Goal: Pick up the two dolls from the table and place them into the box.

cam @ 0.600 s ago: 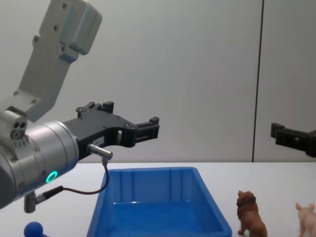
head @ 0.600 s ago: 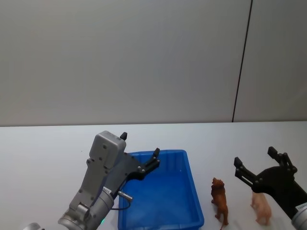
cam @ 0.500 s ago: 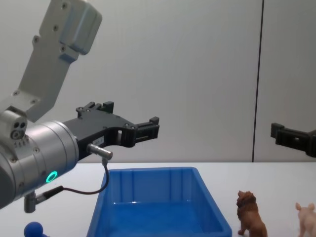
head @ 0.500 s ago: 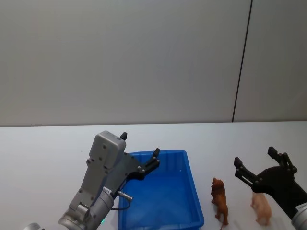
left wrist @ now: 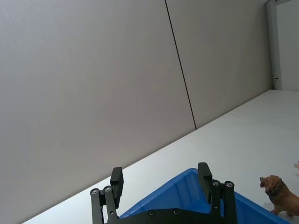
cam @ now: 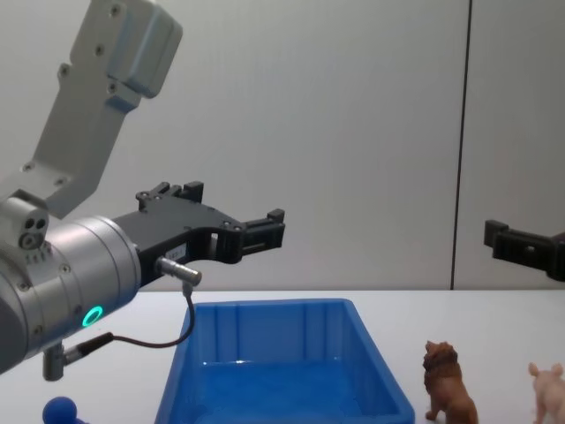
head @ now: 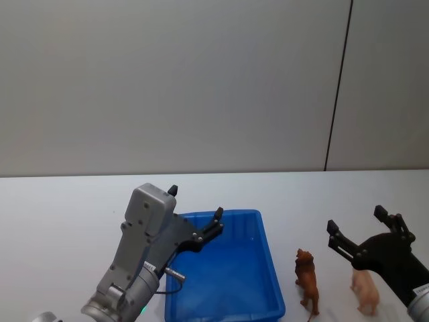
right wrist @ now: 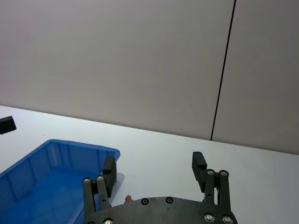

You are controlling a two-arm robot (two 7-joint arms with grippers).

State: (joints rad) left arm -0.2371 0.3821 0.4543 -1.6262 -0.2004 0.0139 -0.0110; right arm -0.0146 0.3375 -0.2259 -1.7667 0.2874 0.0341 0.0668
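Now the right gripper [head: 356, 222] is hovering well above the table [head: 60, 208] at the robot's right, its fingers spread wide with nothing between them. The pale pink pig [head: 365, 290] is standing on the table beneath it. The reddish-brown lion [head: 308, 280] is standing upright just left of the pig, between it and the box [head: 271, 268], near the box's right wall but apart from it. The left gripper [head: 195, 202] is hanging over the box's left rear part, likewise spread open and carrying nothing. The white table is running back to a plain grey wall [head: 167, 87] with a dark vertical seam. A small blue ball [cam: 60, 411] is lying on the table left of the box. The box is showing a bare blue floor, though the left arm is probably hiding some of its far left corner.
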